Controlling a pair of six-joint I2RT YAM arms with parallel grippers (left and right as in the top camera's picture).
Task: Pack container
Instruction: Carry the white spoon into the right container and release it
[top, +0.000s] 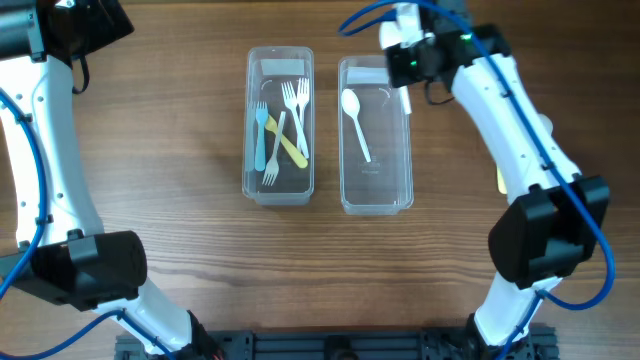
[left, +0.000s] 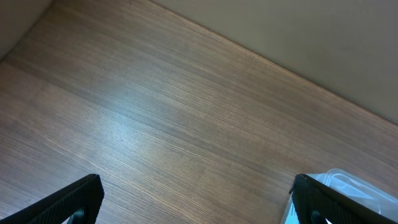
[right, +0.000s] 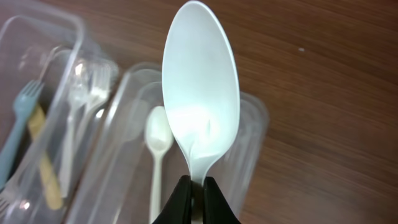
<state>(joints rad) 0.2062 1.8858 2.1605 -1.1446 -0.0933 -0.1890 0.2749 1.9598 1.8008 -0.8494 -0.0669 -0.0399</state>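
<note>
Two clear plastic containers stand side by side. The left container (top: 250, 120) holds several forks (top: 296, 105): white, blue and yellow. The right container (top: 410, 150) holds one white spoon (top: 354, 118). My right gripper (top: 405, 72) hovers over the far end of the right container, shut on the neck of a second white spoon (right: 200, 93), its bowl pointing away from the jaws (right: 198, 190). The right wrist view shows the lying spoon (right: 157, 146) below it. My left gripper (left: 199, 202) is open and empty above bare table at the far left, with a container corner (left: 339, 180) at its right finger.
A yellowish item (top: 500, 180) and a pale item (top: 545, 125) peek out beside the right arm, mostly hidden by it. The left arm (top: 45, 130) runs along the table's left side. The wooden table's far edge (left: 261, 53) shows in the left wrist view.
</note>
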